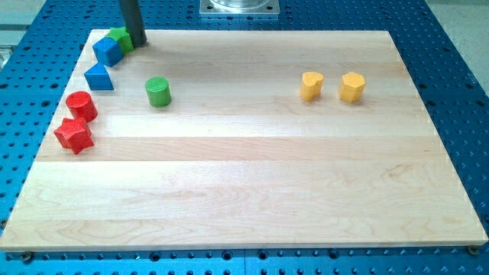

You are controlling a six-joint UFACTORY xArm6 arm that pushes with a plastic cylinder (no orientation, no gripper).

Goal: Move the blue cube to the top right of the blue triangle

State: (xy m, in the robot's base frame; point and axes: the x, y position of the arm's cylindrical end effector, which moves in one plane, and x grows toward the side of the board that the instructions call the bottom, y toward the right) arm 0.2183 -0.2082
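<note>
Blue cube sits in the board's top-left corner, just above and a touch to the view's right of the blue triangle, w/ no visible gap between them. Taking that triangle as the landmark and running left to right:

Red star is well below it, slightly to its left, close to the board edge. Red cylinder is just below the triangle, also a shade left, nearly touching the star. Then the triangle itself, hugging the left edge.

Blue cube next, up-right of it. Green block is further up-right, pressed against the cube's far side; star-shaped, partly hidden behind cube and rod. My tip is down on the board up-right of the triangle, right beside that green block, apparently touching it; cube is on the block's other side. It's a plain rod, no jaws, nothing pinched.

Green cylinder stands to the triangle's right, a bit lower, on its own.

Way off to the triangle's right, about level: yellow heart, then a second yellow block just beside it, apart, exact shape unclear.
</note>
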